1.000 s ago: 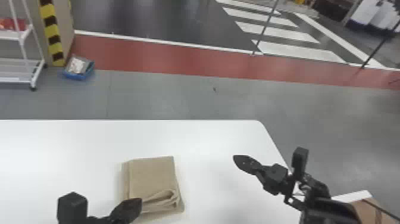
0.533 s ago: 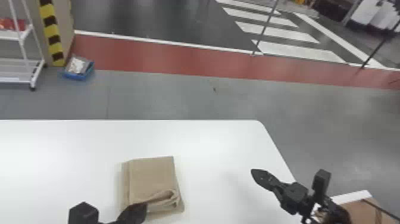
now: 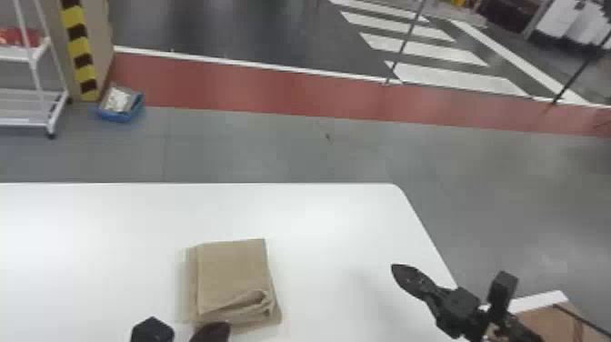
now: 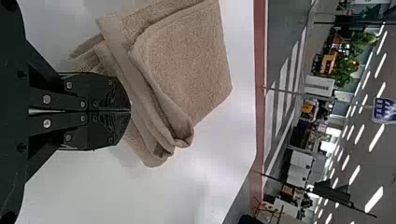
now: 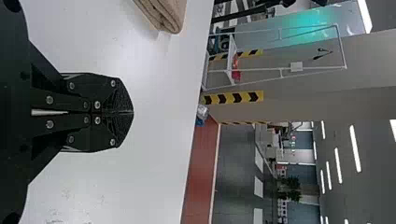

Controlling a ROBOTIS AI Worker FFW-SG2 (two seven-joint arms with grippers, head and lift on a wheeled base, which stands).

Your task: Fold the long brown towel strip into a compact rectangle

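And here's the brown towel (image 3: 234, 273), folded into a compact, layered block, lying on the white surface (image 3: 327, 236) in front of the robot, left of centre in the head view. Its top panel lies fairly smooth, while at the near right corner the folded layers bulge and curl into a small open loop. Right at the towel's near side, there's the left end effector (image 3: 211, 329), over at the bottom edge of the head view; whether it touches the cloth, I can't tell. The left wrist view settles its state: the fingers of the left end effector (image 4: 130, 111) are pressed together along a thin seam, nothing pinched. Across to the right, the right end effector (image 3: 402, 273) hangs near the surface's right edge, well apart from the towel, and it has drawn outward and back over the last second. In its wrist view, the right end effector (image 5: 132, 112) also has its fingers pressed together, empty. The left one has eased back a little too, and the towel has stayed put! Beyond, a blue bin (image 3: 120, 114) sits on the floor beside a white rack (image 3: 25, 122).
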